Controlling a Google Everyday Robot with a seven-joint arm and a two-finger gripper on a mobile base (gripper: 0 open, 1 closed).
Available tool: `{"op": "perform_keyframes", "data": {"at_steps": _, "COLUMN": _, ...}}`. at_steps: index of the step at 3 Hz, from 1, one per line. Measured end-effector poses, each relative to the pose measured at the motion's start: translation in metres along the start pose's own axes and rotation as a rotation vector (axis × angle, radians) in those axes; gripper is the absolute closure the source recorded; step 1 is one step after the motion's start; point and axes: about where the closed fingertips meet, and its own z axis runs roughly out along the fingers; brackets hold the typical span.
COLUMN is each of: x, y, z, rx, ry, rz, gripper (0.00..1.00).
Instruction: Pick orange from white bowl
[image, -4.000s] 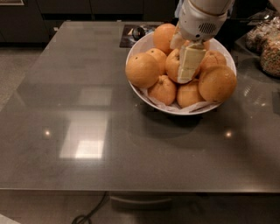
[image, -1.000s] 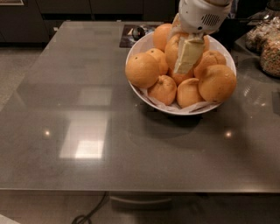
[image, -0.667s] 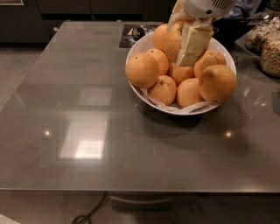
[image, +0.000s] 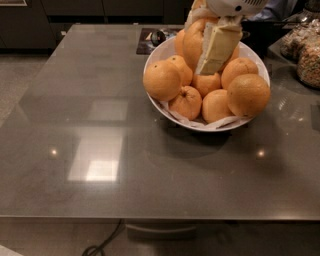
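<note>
1. The surface (image: 125, 165) is a grey, glossy countertop that reflects pale squares of light. It carries everything here.
2. The white bowl (image: 153, 57) stands on the far right part of the surface. It is wide and shallow, and its crinkled paper lining (image: 220, 124) shows at the front edge.
3. The end effector (image: 202, 52) reaches down from the top edge of the view over the back of the bowl. One cream finger (image: 218, 46) slants across the fruit there.
4. The orange (image: 192, 42) is clamped in the end effector, pressed against that cream finger. It sits higher than the rest of the pile, over the bowl's back half, but whether it touches the fruit beneath cannot be told.
5. Other oranges fill the bowl:
   - a large one (image: 161, 80) at the left rim
   - another large one (image: 248, 95) at the right rim
   - a smaller one with a stem nub (image: 186, 102) at the front, with more packed between them
6. Jars of dry food (image: 305, 55) stand at the right edge of the view, apart from the bowl.
7. A small dark mat (image: 147, 42) lies just behind the bowl.
</note>
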Motion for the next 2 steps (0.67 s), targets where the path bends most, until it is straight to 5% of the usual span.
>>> {"op": "perform_keyframes", "data": {"at_steps": 2, "x": -0.0221, "y": 0.0079, "z": -0.0112, "rx": -0.008, "ry": -0.034, "rz": -0.051, "gripper": 1.0}}
